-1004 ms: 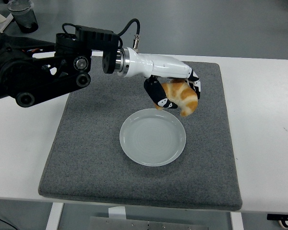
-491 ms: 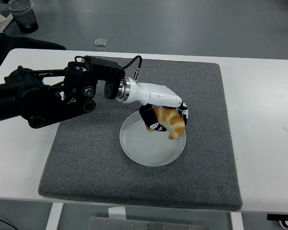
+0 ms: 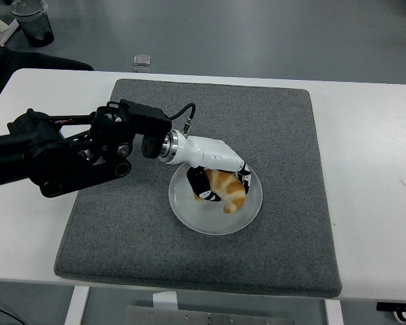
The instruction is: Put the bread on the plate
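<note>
White table (image 3: 372, 169) w/ grey floor behind it, and most of the top is covered by one big grey felt mat (image 3: 122, 230). Count: 1 mat, 1 plate (image 3: 252, 211), 1 croissant (image 3: 229, 189), 1 robot arm in shot. The right arm isn't in view at all. Off the table there's 1 dark cup (image 3: 32, 22) in the top left corner on the floor side, plus 1 small clear container (image 3: 142, 63) just past the far edge.

The plate is pale grey-white, round, sitting roughly mid-mat, a bit toward the near side. The croissant is over the plate's upper middle, looks down on it or v close, can't tell for sure if it's resting. The left hand (image 3: 216, 177) (white shell, black fingers) comes in from the left and is wrapped around the croissant: white back of the hand over its top, black fingers (image 3: 201, 186) curled against its left side. The right and lower end of the croissant sticks out of the grip.

Room-wise: bare mat all round the plate, esp. the far half and the right strip. Plate is well clear of every mat edge. Right side of the table is bare white, and the near edge is well apart from the plate.
</note>
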`<state>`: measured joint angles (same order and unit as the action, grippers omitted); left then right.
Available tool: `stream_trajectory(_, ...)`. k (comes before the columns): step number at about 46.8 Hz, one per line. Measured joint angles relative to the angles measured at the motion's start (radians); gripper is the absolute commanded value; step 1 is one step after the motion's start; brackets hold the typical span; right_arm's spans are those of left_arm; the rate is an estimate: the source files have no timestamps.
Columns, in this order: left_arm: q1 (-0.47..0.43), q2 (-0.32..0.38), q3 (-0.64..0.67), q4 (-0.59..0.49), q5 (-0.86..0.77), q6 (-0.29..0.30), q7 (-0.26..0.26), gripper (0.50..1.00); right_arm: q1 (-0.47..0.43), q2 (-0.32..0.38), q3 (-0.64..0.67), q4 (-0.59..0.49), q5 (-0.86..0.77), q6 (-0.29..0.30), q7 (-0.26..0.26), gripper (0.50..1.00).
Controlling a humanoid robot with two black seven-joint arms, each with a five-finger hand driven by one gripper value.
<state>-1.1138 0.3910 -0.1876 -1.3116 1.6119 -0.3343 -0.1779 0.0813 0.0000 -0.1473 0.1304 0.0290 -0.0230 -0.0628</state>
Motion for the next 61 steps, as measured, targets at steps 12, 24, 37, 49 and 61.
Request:
stream_trajectory(12, 0.008, 0.0, 0.023, 0.002, 0.008, 0.0, 0.0, 0.5, 0.0, 0.0, 0.0, 0.0, 0.0, 0.0, 0.0, 0.93)
stream_trajectory(24, 0.01, 0.005, 0.035, 0.002, 0.018, -0.001, 0.0, 0.5, 0.0, 0.0, 0.0, 0.0, 0.0, 0.0, 0.0, 0.93)
stream_trajectory(37, 0.011, 0.008, 0.036, 0.003, 0.019, -0.001, 0.0, 0.5, 0.0, 0.0, 0.0, 0.0, 0.0, 0.0, 0.0, 0.93)
stream_trajectory(49, 0.011, 0.011, 0.037, 0.006, 0.015, -0.002, 0.0, 0.999, 0.0, 0.0, 0.0, 0.0, 0.0, 0.0, 0.0, 0.932)
stream_trajectory(61, 0.009, 0.014, 0.035, 0.005, -0.003, -0.024, 0.0, 1.0, 0.0, 0.0, 0.0, 0.0, 0.0, 0.0, 0.0, 0.932)
